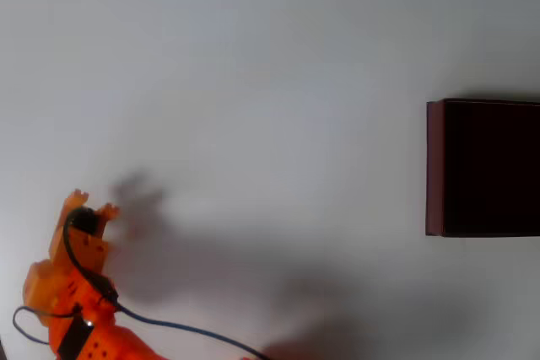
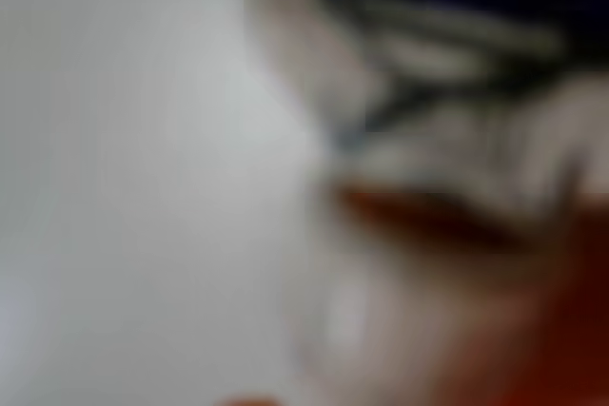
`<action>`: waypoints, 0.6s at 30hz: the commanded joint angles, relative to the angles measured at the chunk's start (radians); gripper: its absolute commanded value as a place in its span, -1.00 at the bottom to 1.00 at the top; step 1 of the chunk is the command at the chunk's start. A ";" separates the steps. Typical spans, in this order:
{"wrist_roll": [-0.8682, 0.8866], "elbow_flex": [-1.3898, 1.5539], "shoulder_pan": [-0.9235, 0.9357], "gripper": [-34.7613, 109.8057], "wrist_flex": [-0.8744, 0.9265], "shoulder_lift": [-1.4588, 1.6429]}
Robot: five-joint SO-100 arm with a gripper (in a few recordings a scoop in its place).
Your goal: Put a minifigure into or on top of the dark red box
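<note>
Overhead view: plain white counter (image 1: 278, 56) is taking up nearly the whole frame, w/ soft grey shadows lying across its lower half. Dark red box (image 1: 435, 166) is sitting directly on it at the right edge, about mid-height, cut off by the frame; maroon left wall is showing, near-black inside. A thin blue cable (image 1: 181, 328) is trailing over the surface at bottom left; can't tell if it's touching. Wrist view is too blurred to read beyond a pale surface filling its left side.
</note>
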 commanded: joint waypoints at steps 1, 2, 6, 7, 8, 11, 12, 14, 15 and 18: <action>-0.005 0.017 0.003 -0.47 -0.011 0.005; -0.011 0.018 0.005 -0.47 -0.011 0.005; -0.052 0.002 0.021 -0.45 0.009 0.006; -0.078 -0.018 0.032 -0.43 0.044 0.006; -0.100 -0.043 0.043 -0.40 0.092 0.009; -0.161 -0.101 0.077 -0.35 0.236 0.034; -0.176 -0.114 0.084 -0.34 0.278 0.040; -0.213 -0.132 0.103 -0.33 0.345 0.046; -0.229 -0.138 0.106 -0.33 0.356 0.046; -0.276 -0.156 0.118 -0.31 0.344 0.021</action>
